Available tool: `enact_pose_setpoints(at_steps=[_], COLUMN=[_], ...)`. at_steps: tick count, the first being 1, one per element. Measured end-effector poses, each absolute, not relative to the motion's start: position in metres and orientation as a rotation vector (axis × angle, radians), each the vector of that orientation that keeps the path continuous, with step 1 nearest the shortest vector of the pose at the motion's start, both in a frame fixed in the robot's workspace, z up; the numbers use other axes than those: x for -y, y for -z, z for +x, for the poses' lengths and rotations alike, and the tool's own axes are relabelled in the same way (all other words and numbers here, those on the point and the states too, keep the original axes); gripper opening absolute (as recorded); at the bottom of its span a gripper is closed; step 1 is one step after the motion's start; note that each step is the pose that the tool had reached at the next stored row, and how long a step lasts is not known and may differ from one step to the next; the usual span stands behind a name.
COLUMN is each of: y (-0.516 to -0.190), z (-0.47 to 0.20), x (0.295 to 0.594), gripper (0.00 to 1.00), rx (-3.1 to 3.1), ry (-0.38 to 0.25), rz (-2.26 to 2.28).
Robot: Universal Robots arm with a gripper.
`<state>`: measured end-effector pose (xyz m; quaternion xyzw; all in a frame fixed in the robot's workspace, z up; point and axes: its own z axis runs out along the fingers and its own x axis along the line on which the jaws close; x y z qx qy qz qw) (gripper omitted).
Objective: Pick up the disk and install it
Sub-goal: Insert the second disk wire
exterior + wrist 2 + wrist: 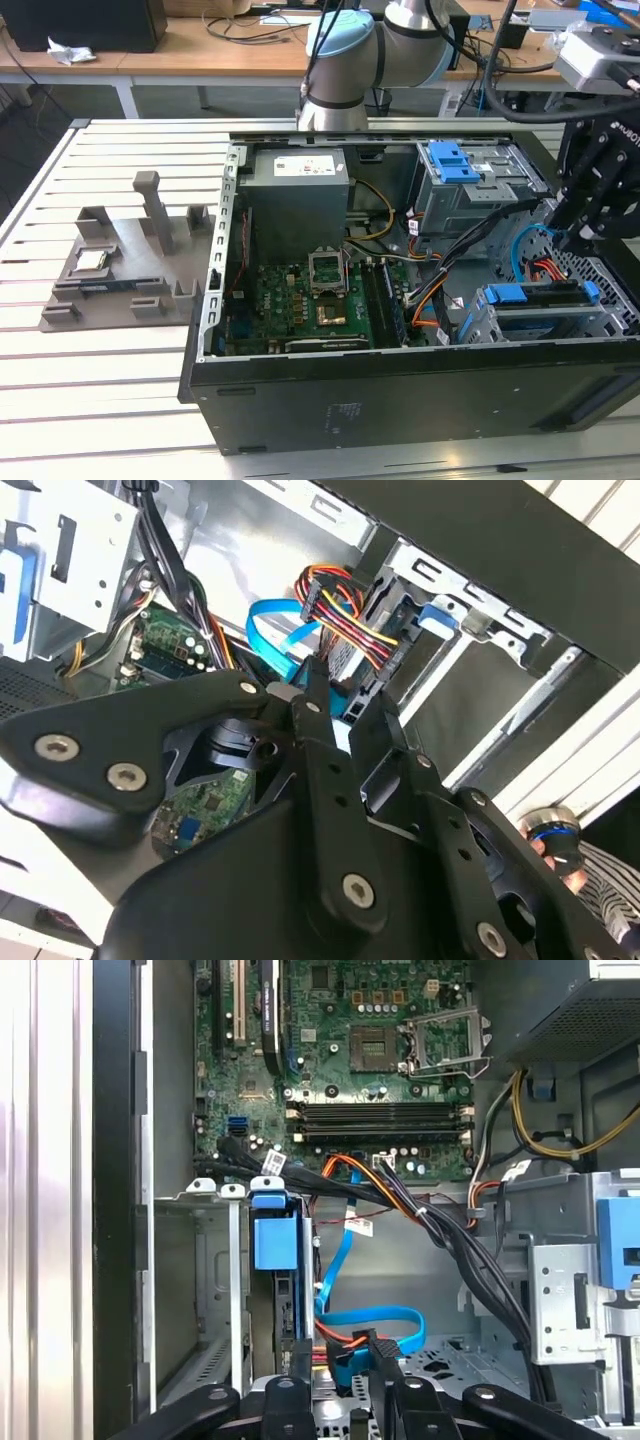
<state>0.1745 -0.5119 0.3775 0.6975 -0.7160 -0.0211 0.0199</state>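
Where the exterior view's right edge cuts it off, the gripper (572, 232) hangs over the open computer case (400, 400), just above the lower drive cage. One disk (535, 295) sits in that cage at the lower right, its blue frame showing and its metal face mostly hidden. One blue latch (450, 160) tops the upper cage. One white label (305, 165) lies on the power supply (298, 205); its print is too small to read. One gray fixture (130, 260) rests on the table (80, 400), at the exterior view's left.

In the second wrist view, the gripper (345, 695) stands slightly parted with a narrow gap, pinching nothing. A blue flat cable (270, 630) and a bundle of coloured wires (335, 605) cross beyond it, partly hiding the disk (440, 615) in its bay.

In the first wrist view, the disk (280, 1260) stands edge-on inside the cage, close beyond the gripper (345, 1400). The motherboard (330, 1070) carries four memory slots (380, 1120).
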Motion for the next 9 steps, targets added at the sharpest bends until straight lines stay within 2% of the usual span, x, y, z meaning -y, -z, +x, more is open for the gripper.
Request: enact_pose_setpoints(at_steps=[6, 9], y=[-0.3769, -0.3768], z=[0.1745, 0.1745], x=[0.5119, 0.5120], gripper=[0.35, 0.16], rx=[2.221, 2.221], ry=[0.065, 0.065], rz=[2.164, 2.164])
